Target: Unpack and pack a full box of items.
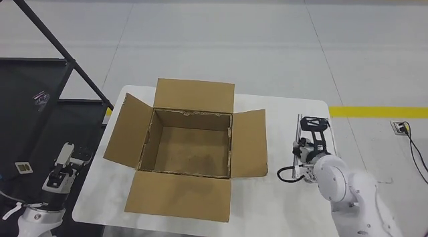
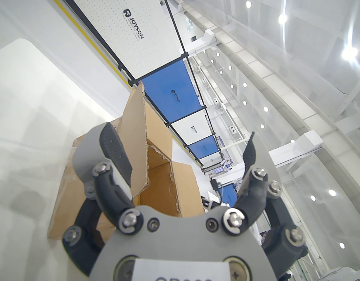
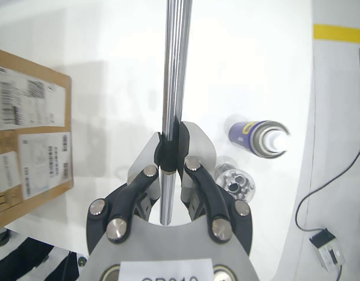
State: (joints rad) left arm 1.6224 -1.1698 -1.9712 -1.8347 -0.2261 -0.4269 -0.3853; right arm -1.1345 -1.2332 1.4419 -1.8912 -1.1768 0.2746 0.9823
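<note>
Open box [image 1: 194,95] sits empty on the bench [image 1: 267,200]. The right hand [image 3: 169,144] is clamped on a steel rod [image 3: 175,45] right of it; left hand [image 2: 180,147] wide open, empty. Likely packing: next, lift rod left over the box wall.

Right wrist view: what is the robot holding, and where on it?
The right gripper holds a shiny metal rod, its fingers shut on it near the middle. The left gripper is open, holding nothing.

The worktop [image 1: 281,200] carried 1 cardboard box [image 1: 194,95]. Also counted were 1 steel rod [image 3: 174,59], 1 spray can [image 3: 250,137] and 1 toothed metal part [image 3: 236,182].
</note>
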